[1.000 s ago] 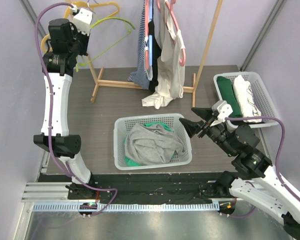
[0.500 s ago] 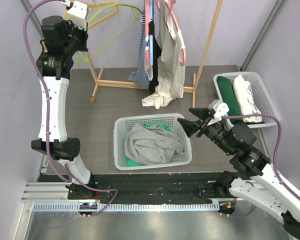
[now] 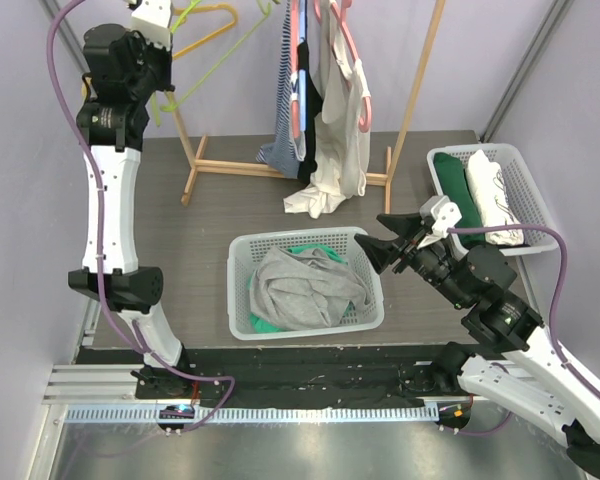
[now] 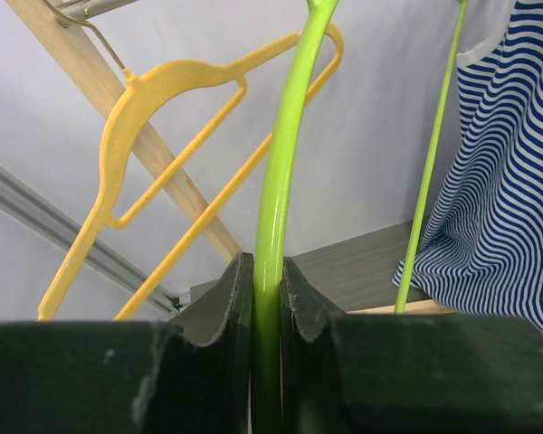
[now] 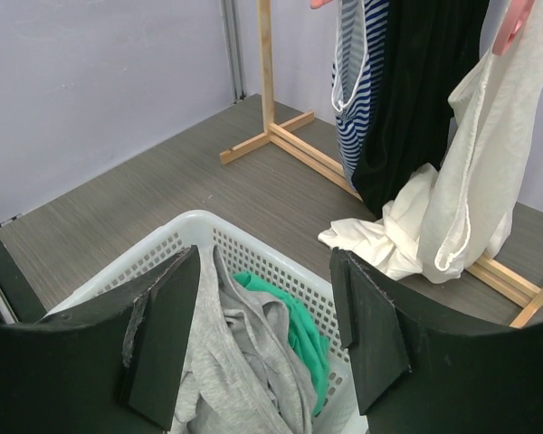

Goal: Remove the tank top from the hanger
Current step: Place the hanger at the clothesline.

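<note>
Top external: left arm (image 3: 110,200) stretched high, jaws clamped on green hanger (image 4: 285,136); right jaws apart.

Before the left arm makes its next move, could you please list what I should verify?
1. Left gripper shut on the green hanger: ok.
2. Green hanger bare of clothing: ok, as far as it shows.
3. Grey garment inside the white basket: ok.
4. Right gripper open and empty: ok.
5. Green hanger clear of the yellow hanger: cannot tell.
</note>
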`<state>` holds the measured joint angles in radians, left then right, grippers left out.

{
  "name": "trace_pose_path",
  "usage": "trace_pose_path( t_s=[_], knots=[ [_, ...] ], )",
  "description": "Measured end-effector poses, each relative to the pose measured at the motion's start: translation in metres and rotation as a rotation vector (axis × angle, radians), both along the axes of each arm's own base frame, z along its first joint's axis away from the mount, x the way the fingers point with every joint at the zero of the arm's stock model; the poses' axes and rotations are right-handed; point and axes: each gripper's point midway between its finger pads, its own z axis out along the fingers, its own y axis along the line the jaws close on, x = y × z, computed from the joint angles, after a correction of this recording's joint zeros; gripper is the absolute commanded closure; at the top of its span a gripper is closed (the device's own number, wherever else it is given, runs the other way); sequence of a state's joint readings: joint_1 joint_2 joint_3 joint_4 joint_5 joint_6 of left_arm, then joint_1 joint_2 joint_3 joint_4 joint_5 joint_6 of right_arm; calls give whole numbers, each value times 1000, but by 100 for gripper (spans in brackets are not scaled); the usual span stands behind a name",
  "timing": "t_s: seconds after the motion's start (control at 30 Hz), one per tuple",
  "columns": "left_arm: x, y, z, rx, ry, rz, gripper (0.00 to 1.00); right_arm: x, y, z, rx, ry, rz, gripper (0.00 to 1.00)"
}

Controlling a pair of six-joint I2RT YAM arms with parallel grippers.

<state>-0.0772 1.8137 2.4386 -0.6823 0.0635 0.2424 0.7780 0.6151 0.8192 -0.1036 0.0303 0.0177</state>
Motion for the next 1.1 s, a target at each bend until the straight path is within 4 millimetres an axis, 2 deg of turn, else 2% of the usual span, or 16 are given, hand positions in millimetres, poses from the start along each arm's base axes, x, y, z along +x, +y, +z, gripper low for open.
trace_pose_path(
  t_s=[0.2,0.6,0.8,1.0,1.03,1.07,1.1],
  knots=[
    [11,5,-5,0,0,11,100,-1,0,4,10,1,1,34],
    [15,9,-4,0,-6,20,100,0,3,0,8,18,9,36],
    [26,9,-19,6,28,22,100,0,3,0,13,21,10,37],
    [29,10,-20,11,32,23,100,0,4,0,20,29,11,38],
    [29,9,-20,11,33,23,98,0,4,0,21,30,11,38],
    [29,9,-20,12,33,23,90,0,4,0,22,30,11,38],
    [29,10,-21,12,34,25,70,0,4,0,22,31,11,37]
  ],
)
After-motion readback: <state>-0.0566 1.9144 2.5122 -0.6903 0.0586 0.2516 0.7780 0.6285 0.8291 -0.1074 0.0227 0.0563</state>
